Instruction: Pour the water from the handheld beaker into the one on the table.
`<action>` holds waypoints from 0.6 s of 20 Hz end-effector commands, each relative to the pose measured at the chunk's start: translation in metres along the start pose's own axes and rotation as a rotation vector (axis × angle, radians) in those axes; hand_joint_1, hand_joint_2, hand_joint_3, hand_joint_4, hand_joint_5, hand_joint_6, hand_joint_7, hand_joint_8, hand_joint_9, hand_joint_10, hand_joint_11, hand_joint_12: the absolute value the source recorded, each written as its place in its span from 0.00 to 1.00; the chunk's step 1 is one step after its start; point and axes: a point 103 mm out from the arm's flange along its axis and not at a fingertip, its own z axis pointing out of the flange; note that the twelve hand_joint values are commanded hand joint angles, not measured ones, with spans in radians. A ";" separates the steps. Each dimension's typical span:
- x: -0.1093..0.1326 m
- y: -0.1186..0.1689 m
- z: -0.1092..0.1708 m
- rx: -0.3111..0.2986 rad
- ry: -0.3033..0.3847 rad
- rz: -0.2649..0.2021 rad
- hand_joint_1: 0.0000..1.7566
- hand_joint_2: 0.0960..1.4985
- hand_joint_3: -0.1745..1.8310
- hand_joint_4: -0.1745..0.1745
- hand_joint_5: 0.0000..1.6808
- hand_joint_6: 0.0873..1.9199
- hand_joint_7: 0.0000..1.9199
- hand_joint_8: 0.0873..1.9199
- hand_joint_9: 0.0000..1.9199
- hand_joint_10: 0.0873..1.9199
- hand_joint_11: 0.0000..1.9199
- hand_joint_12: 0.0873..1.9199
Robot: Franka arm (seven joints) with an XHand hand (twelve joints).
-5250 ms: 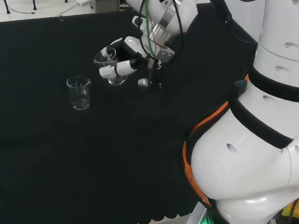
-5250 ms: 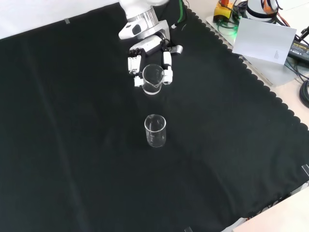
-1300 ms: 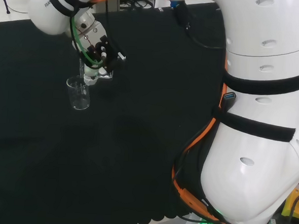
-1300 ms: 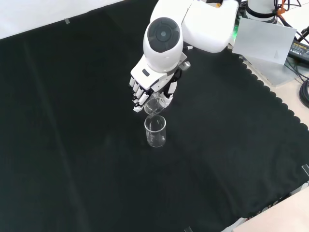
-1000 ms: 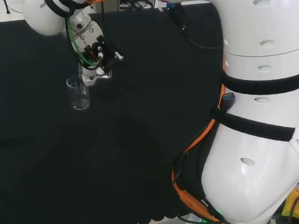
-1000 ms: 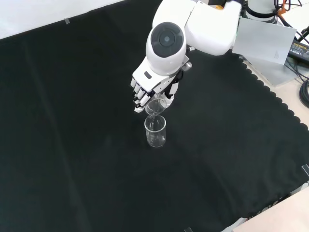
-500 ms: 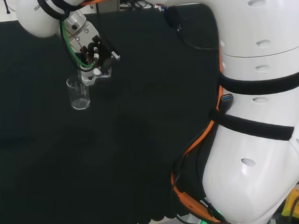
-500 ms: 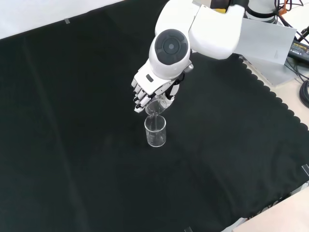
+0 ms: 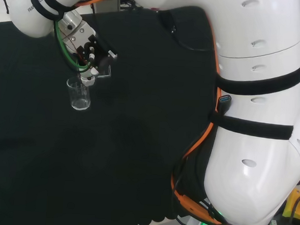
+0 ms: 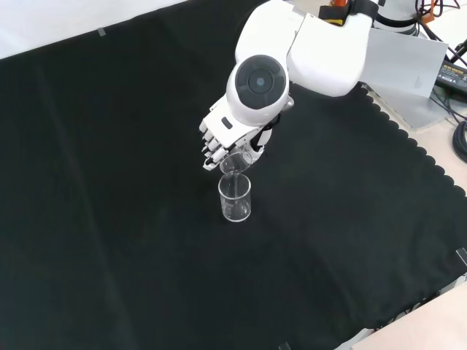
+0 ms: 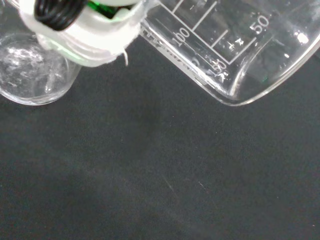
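A clear beaker stands upright on the black cloth; the head view shows this table beaker at the left. Just above its rim my hand is shut on a second clear beaker, tipped steeply with its mouth toward the standing one. In the head view the hand hangs directly over the table beaker. The wrist view shows the held beaker's graduated wall tilted, and the table beaker below a white finger, with glints inside it.
The arm's big white links stand at the head view's right, and a link with a round grey cap sits above the hand in the front view. The cloth's scalloped edge and a grey panel lie at the front view's right.
The hand carried its beaker across to above the table beaker and tipped it. Over the last second the arm swung slightly, while the beaker stayed tipped at the rim.
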 end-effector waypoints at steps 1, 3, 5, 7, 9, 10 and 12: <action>0.002 -0.001 -0.002 0.009 -0.017 0.002 0.67 0.66 0.00 0.58 0.91 0.00 0.87 0.00 0.81 0.09 0.65 0.39; 0.002 0.000 -0.003 0.011 -0.022 0.003 0.67 0.66 0.00 0.58 0.91 0.00 0.87 0.00 0.81 0.09 0.65 0.39; 0.002 -0.001 -0.004 0.011 -0.023 0.003 0.67 0.66 0.00 0.58 0.91 0.00 0.87 0.00 0.81 0.09 0.65 0.39; 0.002 -0.001 -0.004 0.018 -0.028 0.003 0.67 0.66 0.00 0.59 0.91 0.00 0.87 0.00 0.81 0.09 0.66 0.39; 0.004 -0.001 -0.006 0.021 -0.033 0.004 0.67 0.66 0.00 0.59 0.91 0.00 0.87 0.00 0.81 0.09 0.66 0.39; 0.004 -0.001 -0.006 0.023 -0.035 0.004 0.67 0.66 0.00 0.59 0.91 0.00 0.87 0.00 0.81 0.09 0.66 0.39; 0.005 -0.001 -0.007 0.023 -0.036 0.004 0.67 0.66 0.00 0.59 0.91 0.00 0.87 0.00 0.81 0.09 0.66 0.39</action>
